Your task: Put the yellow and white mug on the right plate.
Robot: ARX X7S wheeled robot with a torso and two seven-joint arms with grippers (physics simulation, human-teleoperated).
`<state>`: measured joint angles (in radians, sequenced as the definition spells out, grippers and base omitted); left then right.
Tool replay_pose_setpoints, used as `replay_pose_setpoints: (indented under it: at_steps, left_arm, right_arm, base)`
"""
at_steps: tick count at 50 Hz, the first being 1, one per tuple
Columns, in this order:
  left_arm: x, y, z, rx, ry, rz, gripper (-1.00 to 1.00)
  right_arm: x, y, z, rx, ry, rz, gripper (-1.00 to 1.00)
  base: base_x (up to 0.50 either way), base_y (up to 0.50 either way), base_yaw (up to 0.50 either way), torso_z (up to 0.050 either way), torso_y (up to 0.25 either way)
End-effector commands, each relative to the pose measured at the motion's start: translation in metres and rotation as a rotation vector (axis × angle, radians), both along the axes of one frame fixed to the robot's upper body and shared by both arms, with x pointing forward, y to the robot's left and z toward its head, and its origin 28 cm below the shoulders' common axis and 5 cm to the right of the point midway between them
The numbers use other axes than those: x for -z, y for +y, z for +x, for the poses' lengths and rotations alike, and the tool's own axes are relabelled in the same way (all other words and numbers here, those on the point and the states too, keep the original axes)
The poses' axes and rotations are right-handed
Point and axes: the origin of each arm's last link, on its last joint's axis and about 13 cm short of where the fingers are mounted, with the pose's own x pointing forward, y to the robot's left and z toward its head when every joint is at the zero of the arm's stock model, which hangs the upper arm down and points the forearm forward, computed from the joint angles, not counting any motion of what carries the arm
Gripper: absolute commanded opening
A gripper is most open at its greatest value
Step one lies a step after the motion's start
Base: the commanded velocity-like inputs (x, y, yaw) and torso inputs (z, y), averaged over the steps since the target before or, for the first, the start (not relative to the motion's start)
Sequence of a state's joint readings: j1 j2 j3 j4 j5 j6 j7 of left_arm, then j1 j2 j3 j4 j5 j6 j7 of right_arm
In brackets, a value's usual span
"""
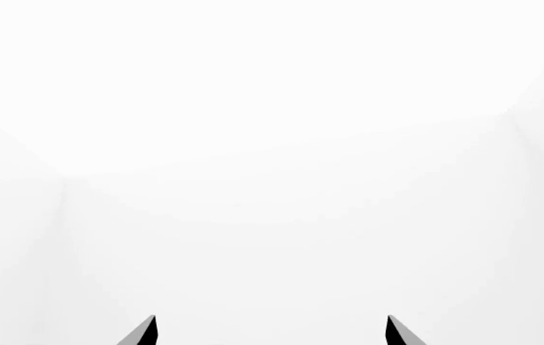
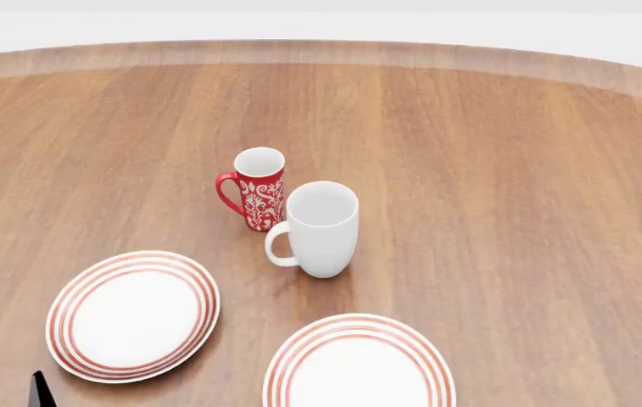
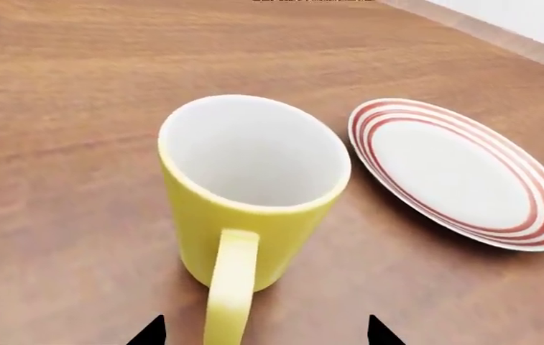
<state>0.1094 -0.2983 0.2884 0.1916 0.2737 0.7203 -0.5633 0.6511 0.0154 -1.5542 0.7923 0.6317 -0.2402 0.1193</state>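
The yellow mug (image 3: 252, 190) is stood upright on the bench (image 3: 61, 144), handle turned toward the right end effector (image 3: 266, 332), whose tips are held apart astride it for a grasp, a plate (image 3: 463, 176) lying near at its 2 o'clock, while the left end effector (image 1: 269, 330) is parted, empty, before white.

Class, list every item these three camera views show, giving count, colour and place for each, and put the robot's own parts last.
yellow and white mug: one, yellow outside, white inside; upright on the table, seen only in the right wrist view, handle toward that camera.
plates: two, white with red rings; head view, one near-left, one near-centre; the wrist view shows one beside the yellow mug.
white mug: one, mid-table.
red floral mug: one, just behind it.
table: one, brown wood.
left gripper: dark fingertips apart, facing blank white.
right gripper: dark fingertips either side of the handle.
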Motion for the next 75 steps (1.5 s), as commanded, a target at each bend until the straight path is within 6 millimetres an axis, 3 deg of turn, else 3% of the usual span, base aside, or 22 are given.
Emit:
replay_pose_setpoints:
  at_steps: [1,18,19,40,56,66,75]
  left_arm:
    - [0.004,0.002,0.004,-0.029,0.021,0.034,1.00]
    - [0.003,0.002,0.002,-0.029,0.005,0.040,1.00]
    - [0.003,0.002,0.002,-0.027,0.007,0.041,1.00]
    - [0.006,0.001,0.003,-0.021,0.022,0.040,1.00]
    - [0.007,0.000,0.002,-0.026,0.023,0.044,1.00]
    - [0.006,0.001,0.005,-0.048,0.025,0.042,1.00]
    - [0.006,0.001,0.007,-0.067,0.029,0.040,1.00]
  right_arm:
    - [-0.004,0.006,0.003,-0.038,-0.015,-0.002,1.00]
    - [-0.006,0.008,0.002,-0.055,-0.010,0.022,1.00]
    - [-0.007,0.008,0.003,-0.047,-0.010,0.028,-1.00]
    - [-0.006,0.006,0.005,-0.023,-0.003,0.027,-1.00]
    - [-0.030,-0.011,0.051,0.131,-0.051,0.074,-1.00]
    - [-0.040,-0.021,0.067,0.163,-0.081,0.073,-1.00]
    - [-0.041,-0.043,0.083,0.188,-0.116,0.047,-1.00]
  base:
    - [0.00,0.00,0.00,0.000,0.000]
    - [0.00,0.00,0.00,0.000,0.000]
    - [0.00,0.00,0.00,0.000,0.000]
    - [0.00,0.00,0.00,0.000,0.000]
    - [0.00,0.00,0.00,0.000,0.000]
    - [0.00,0.00,0.00,0.000,0.000]
    - [0.00,0.00,0.00,0.000,0.000]
